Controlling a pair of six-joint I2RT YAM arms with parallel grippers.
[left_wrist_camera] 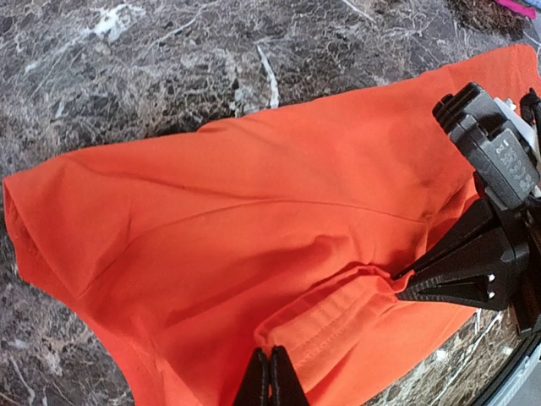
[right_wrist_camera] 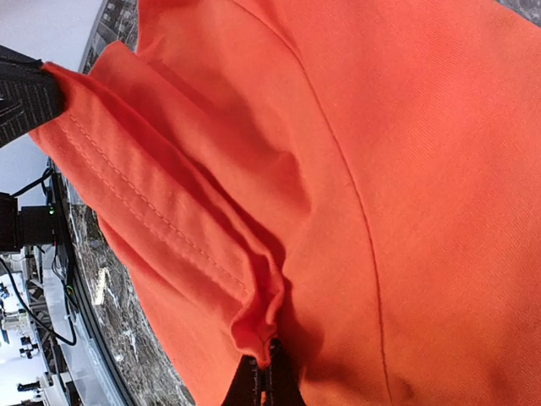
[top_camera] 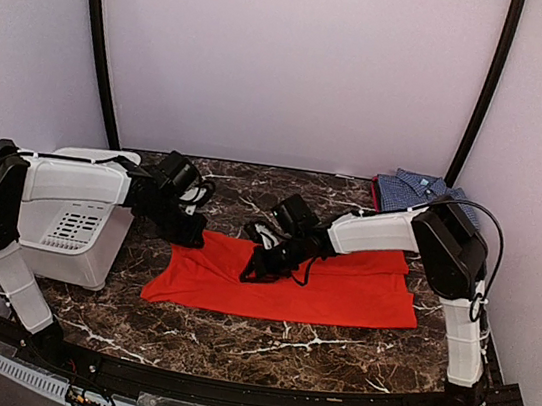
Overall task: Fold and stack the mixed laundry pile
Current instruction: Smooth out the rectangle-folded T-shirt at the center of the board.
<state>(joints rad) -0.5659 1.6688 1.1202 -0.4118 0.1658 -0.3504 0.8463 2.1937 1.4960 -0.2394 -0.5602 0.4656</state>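
Note:
The bright orange-red shirt (top_camera: 340,288) lies spread flat across the middle of the marble table. My left gripper (top_camera: 192,237) is shut on its stitched hem near the shirt's far left edge, as the left wrist view (left_wrist_camera: 270,381) shows. My right gripper (top_camera: 253,271) is shut on a bunched fold of the same hem (right_wrist_camera: 169,228), a short way to the right. The hem runs lifted between the two grippers. The blue-and-white checked shirt (top_camera: 419,192) lies folded at the back right corner, away from both grippers.
The white slotted basket (top_camera: 74,236) stands at the table's left edge, under my left arm. Bare marble table (top_camera: 233,329) shows in front of the orange shirt. Walls close in the back and both sides.

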